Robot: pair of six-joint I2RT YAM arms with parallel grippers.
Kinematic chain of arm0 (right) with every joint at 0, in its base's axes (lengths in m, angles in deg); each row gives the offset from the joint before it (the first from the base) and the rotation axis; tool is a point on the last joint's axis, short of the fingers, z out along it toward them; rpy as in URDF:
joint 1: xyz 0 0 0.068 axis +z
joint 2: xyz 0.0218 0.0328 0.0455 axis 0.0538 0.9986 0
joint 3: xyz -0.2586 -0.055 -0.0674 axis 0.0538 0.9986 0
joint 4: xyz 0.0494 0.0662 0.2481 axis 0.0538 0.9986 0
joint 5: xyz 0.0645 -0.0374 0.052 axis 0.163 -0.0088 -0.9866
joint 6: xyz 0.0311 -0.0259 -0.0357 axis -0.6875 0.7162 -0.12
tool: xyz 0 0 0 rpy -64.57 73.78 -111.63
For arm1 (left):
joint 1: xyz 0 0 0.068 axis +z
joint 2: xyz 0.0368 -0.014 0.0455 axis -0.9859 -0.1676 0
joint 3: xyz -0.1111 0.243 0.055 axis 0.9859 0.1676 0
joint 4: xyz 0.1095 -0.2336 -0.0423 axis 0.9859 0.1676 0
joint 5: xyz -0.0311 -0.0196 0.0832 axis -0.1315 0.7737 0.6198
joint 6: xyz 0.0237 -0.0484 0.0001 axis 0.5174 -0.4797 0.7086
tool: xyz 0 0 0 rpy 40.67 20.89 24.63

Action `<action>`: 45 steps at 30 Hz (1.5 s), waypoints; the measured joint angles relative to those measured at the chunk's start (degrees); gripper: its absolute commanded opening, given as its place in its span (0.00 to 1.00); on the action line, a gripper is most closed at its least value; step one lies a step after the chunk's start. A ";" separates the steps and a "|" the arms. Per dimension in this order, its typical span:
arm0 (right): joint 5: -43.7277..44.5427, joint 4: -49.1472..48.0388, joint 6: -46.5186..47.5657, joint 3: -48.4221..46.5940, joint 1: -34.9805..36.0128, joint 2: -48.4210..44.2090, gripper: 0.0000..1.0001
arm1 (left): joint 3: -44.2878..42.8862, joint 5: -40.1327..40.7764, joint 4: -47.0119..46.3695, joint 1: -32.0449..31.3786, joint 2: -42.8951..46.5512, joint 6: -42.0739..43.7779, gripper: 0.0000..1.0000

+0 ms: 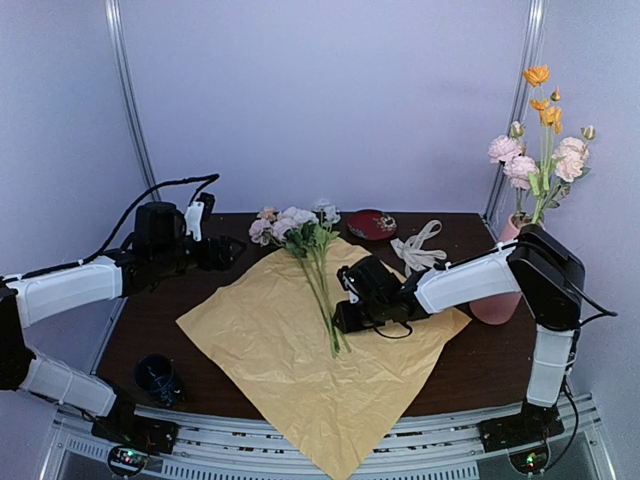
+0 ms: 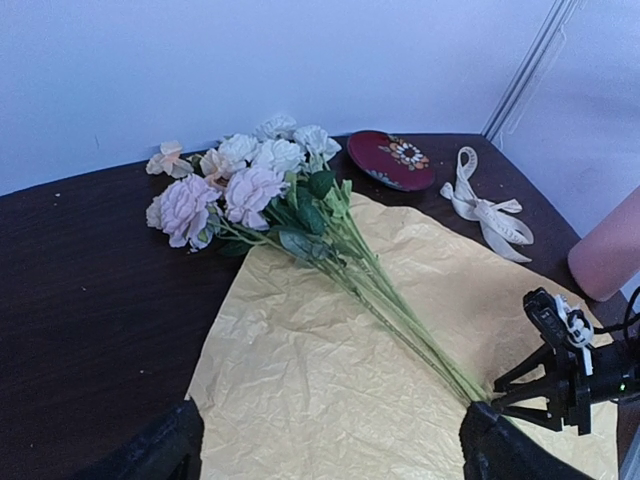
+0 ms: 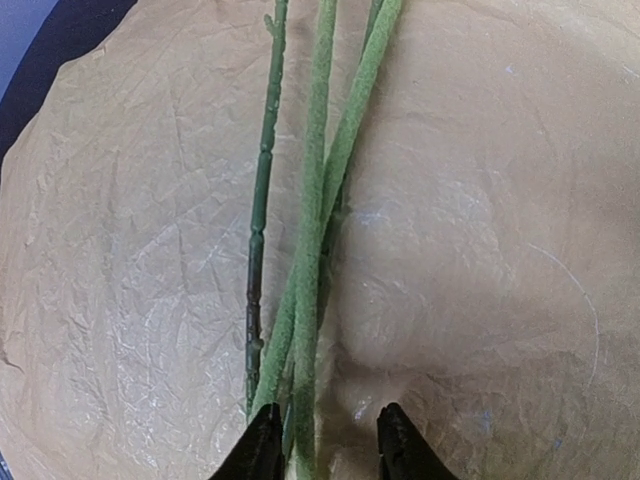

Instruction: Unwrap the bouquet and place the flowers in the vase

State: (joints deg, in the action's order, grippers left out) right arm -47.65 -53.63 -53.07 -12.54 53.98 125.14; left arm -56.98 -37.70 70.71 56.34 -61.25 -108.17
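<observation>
Yellow-tan crinkly paper [image 1: 270, 340] lies opened flat on the dark table [image 2: 90, 300], its nearest corner hanging over the front edge. On it rest the flowers [image 1: 318, 270], cut ends toward me and heads away.

The right gripper [image 3: 322, 445] is down at those cut ends, a finger on either side of the stems [image 3: 310, 250]. The gap is narrow, but the stems sit against one finger only, so I would not call it a pinch yet.

The thin green stems look light and a bit springy, and a few run loose beside each other, so one could slip out. I'd take hold low, where they bunch tightest, and grip firmly. The paper under them is soft and could get caught up in the grip.

Further back, the pink and white blooms [image 2: 240, 185] spill off the paper onto bare wood. They look soft and are best left untouched. The left gripper [image 2: 330, 450] hovers over the bare table with its fingers spread wide, holding nothing.

Beyond lie the cream ribbon [image 2: 490, 210] and a dark red dish [image 2: 390, 160]. At the far right stands the pink vase [image 2: 610, 255], already holding some flowers.
</observation>
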 measured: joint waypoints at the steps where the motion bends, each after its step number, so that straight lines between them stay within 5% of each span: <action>1: -0.09 -0.02 -0.02 0.00 0.00 0.15 0.32 | 0.00 -0.09 -0.02 0.00 -0.09 -0.02 0.92; 9: -0.81 -1.11 -0.39 0.00 0.04 1.36 0.29 | 0.00 -0.66 -0.04 0.00 -0.92 -0.15 0.91; 24: -1.27 -3.30 -1.70 0.39 0.22 1.86 0.00 | -0.07 -0.68 -0.04 0.02 -1.38 -0.17 0.91; 45: 2.23 -3.19 -2.36 0.94 0.24 -7.26 0.00 | -0.07 -0.42 0.00 0.00 -0.74 -0.17 0.90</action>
State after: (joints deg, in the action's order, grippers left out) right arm -45.42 -56.82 -55.43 -11.60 54.22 117.89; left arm -57.04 -38.11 70.71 56.34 -62.00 -108.34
